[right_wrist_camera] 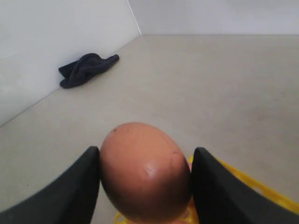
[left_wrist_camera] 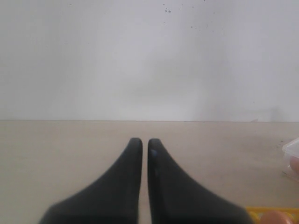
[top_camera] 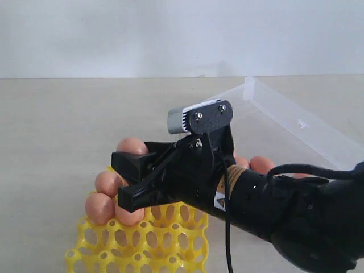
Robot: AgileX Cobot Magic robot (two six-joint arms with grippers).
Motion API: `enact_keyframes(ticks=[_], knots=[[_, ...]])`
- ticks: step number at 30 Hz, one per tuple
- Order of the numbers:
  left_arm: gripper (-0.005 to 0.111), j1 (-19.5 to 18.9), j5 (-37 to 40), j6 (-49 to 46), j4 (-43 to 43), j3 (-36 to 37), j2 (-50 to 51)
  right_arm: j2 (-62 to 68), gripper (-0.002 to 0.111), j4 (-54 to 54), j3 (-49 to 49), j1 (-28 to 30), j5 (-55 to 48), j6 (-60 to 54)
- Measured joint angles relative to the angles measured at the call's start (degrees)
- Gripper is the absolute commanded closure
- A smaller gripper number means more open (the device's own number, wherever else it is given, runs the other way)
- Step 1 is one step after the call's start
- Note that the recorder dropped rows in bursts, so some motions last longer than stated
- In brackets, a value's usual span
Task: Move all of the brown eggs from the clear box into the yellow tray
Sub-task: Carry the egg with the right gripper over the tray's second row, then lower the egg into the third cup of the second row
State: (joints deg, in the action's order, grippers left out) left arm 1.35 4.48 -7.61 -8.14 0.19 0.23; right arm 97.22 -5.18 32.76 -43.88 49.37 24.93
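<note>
My right gripper [right_wrist_camera: 145, 161] is shut on a brown egg [right_wrist_camera: 145, 172], one black finger pressed to each side. In the exterior view this gripper [top_camera: 122, 181] hovers over the far part of the yellow tray [top_camera: 148, 244]. Brown eggs [top_camera: 99, 207] sit in the tray's cups around its fingers, one of them behind it [top_camera: 132, 145]. The clear box [top_camera: 296, 122] lies to the right, and an egg [top_camera: 261, 164] shows in it behind the arm. My left gripper [left_wrist_camera: 141, 142] is shut and empty above bare table.
A dark cloth [right_wrist_camera: 86, 69] lies crumpled by the wall in the right wrist view. The left wrist view catches a corner of the tray [left_wrist_camera: 266, 212] and an edge of the box [left_wrist_camera: 290, 148]. The tray's near cups hold nothing.
</note>
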Motion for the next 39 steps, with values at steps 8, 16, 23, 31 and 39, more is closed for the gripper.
enact_keyframes(ticks=[8, 16, 23, 31, 39], knots=[[0.103, 0.0, 0.0, 0.0, 0.0, 0.0, 0.0, 5.2, 0.108, -2.2, -0.2, 0.0, 5.2, 4.2], [0.103, 0.0, 0.0, 0.0, 0.0, 0.0, 0.0, 5.4, 0.108, -1.7, -5.1, 0.0, 5.3, 2.7], [0.103, 0.0, 0.0, 0.0, 0.0, 0.0, 0.0, 5.4, 0.108, 0.8, -7.0, 0.0, 4.5, -1.1], [0.103, 0.0, 0.0, 0.0, 0.0, 0.0, 0.0, 5.4, 0.108, 1.5, -6.3, 0.0, -0.9, -3.9], [0.103, 0.0, 0.0, 0.0, 0.0, 0.0, 0.0, 5.4, 0.108, 2.2, -1.3, 0.0, -10.2, -5.1]])
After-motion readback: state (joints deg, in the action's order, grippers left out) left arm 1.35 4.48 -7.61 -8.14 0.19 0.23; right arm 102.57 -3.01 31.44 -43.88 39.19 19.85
